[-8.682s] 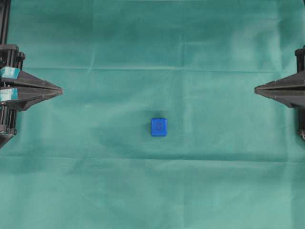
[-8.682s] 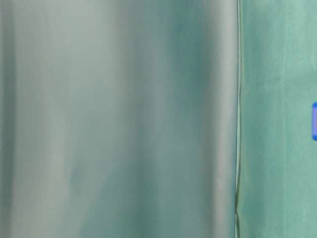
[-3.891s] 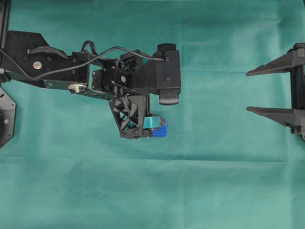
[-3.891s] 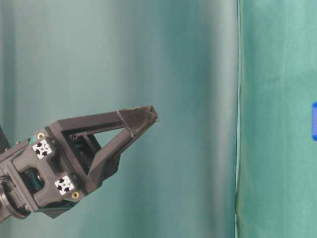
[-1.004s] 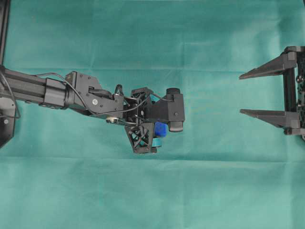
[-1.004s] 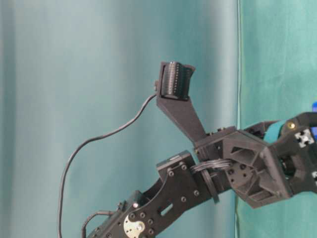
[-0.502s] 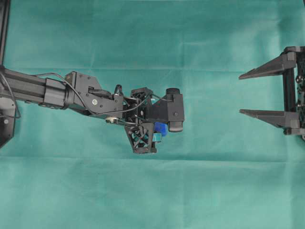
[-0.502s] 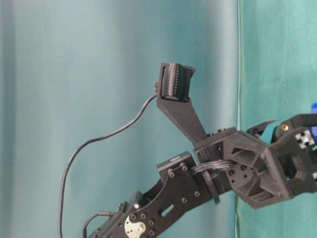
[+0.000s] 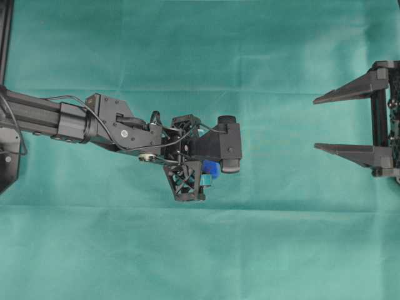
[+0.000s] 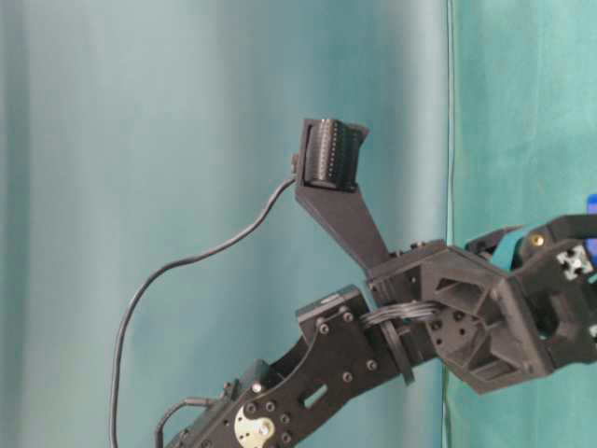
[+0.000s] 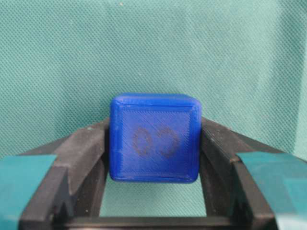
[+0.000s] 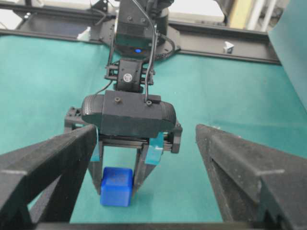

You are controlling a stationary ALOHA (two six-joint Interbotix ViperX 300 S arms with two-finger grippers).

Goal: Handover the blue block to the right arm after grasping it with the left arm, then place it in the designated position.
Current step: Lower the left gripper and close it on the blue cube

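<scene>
The left arm [image 9: 75, 119] reaches in from the left edge of the overhead view across the green cloth [image 9: 200, 250] that covers the worktop, and its gripper [image 9: 209, 170] points down near the middle of the cloth. Its 2 fingers [image 11: 79, 158], black with turquoise tape bands, are clamped on the blue block [image 11: 154, 142], 1 finger pressed against each side face. The left wrist view shows the block best: a small bright blue cube with slightly rounded edges and a fine ridged surface, and a faint dark figure like 2 rings side by side printed across the face toward the camera. In the right wrist view the block [image 12: 116, 186] sits low between the taped fingers, at or just above the cloth; whether it touches the cloth cannot be told. In the overhead view only a corner of the block [image 9: 210, 169] shows, just left of the black wrist camera housing [image 9: 228, 145]. In the table-level view a sliver of the block [image 10: 591, 201] shows at the right edge.

Well to the right of the block, at the right edge of the overhead view, the right arm's gripper [image 9: 325, 122] faces it with its 2 all-black fingers [image 9: 344, 92] spread wide apart and nothing between them.
</scene>
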